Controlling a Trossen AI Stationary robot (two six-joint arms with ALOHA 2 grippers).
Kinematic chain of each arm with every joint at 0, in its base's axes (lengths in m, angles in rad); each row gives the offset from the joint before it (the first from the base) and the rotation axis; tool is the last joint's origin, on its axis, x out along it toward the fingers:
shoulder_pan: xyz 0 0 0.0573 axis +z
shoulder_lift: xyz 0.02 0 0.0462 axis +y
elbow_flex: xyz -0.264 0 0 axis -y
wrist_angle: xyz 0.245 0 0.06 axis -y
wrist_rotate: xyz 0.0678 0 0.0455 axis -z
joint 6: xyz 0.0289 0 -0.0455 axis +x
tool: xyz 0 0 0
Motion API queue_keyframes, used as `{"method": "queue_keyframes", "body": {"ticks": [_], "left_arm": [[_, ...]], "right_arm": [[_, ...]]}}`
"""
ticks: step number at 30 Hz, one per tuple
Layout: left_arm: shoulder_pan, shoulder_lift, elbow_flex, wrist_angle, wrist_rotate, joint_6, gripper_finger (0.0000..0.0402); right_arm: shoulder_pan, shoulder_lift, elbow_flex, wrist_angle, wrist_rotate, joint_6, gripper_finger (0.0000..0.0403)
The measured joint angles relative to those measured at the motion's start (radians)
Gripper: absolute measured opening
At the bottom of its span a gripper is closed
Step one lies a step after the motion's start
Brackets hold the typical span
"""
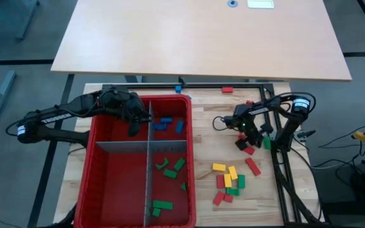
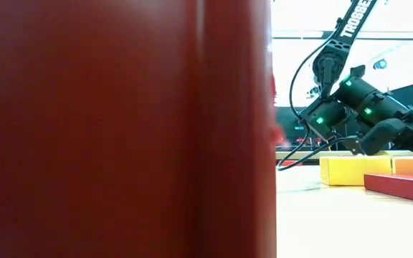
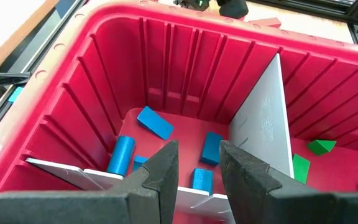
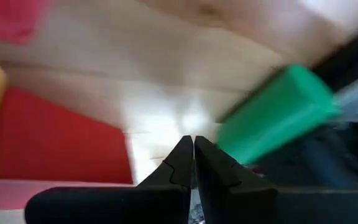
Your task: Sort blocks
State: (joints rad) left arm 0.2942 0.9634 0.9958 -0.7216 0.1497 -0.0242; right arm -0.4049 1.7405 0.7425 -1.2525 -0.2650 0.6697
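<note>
While left hand [image 3: 194, 177], fingers apart & empty, hangs over blue blocks [image 3: 154, 122] to drop, right hand [image 4: 193, 163], pinched together w/ nothing, sits low on counter [image 1: 201, 155] by green block [image 4: 275, 112].

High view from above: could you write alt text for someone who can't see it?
A red bin with grey dividers sits on a wooden table, holding blue blocks in one compartment and green blocks in another. The left pincer reaches into the bin; the right pincer hovers low near loose red, yellow and green blocks.
</note>
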Motion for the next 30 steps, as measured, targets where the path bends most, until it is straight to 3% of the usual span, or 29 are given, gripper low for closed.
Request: {"method": "queue_keyframes", "body": {"ticks": [16,24,30], "left_arm": [[0.0,0.0,0.0,0.003,0.0,0.011,0.0103],[0.0,0.0,0.0,0.003,0.0,0.011,0.0103],[0.0,0.0,0.0,0.003,0.0,0.011,0.0103]], "right_arm": [[0.061,-0.03,-0.011,0.186,-0.13,-0.031,0.0],[0.061,-0.104,-0.011,0.309,-0.188,-0.035,0.0],[0.061,-0.18,-0.009,0.354,-0.162,-0.032,0.0]]}}
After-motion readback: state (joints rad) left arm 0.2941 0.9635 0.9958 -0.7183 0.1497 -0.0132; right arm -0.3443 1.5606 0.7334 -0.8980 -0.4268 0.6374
